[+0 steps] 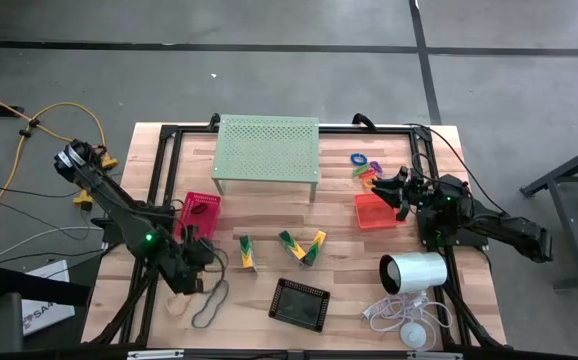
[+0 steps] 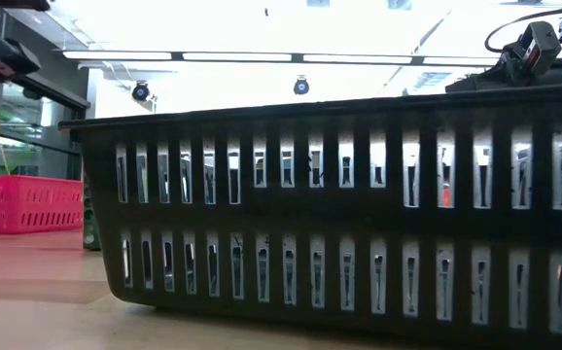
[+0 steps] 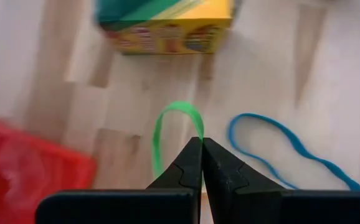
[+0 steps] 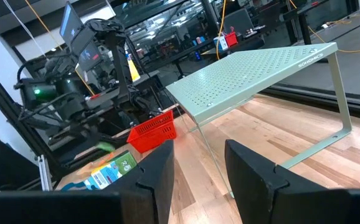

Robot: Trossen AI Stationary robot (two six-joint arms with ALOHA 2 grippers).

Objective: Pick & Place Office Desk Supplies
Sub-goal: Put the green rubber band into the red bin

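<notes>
My left gripper [image 1: 212, 258] [image 3: 202, 142] is near the table's left front, shut on a thin green rubber-band loop [image 3: 167, 124]. Beneath it a blue band [image 3: 279, 146] lies on the wood, nearer the front edge than a yellow-and-green crayon box and the pink-red tray [image 1: 201, 210] [image 3: 30, 168]. Two more crayon boxes lie mid-table. My right gripper [image 1: 397, 188] [image 4: 198, 165] is open above the far edge of the orange tray [image 1: 377, 212], touching nothing. Coloured rings [image 1: 363, 164] lie beyond it. The black tray [image 1: 299, 303] [image 2: 339, 214] sits near the front edge. My left gripper pinches the green band between its two fingertips at one spot on the loop's strand [image 3: 198, 134]. The rest of the loop curves out ahead of the fingers [image 3: 220, 171] and back down beside them, slack. Whether the loop's lower part touches the table, I cannot tell.
The pale green perforated stand [image 1: 267, 150] [image 4: 255, 71] stands at the table's far middle. A white cylinder [image 1: 414, 272] with its white cable [image 1: 404, 318] lies at the right front. More band loops [image 1: 209, 305] lie at the left front. Bare wood shows between the stand and the crayon boxes.
</notes>
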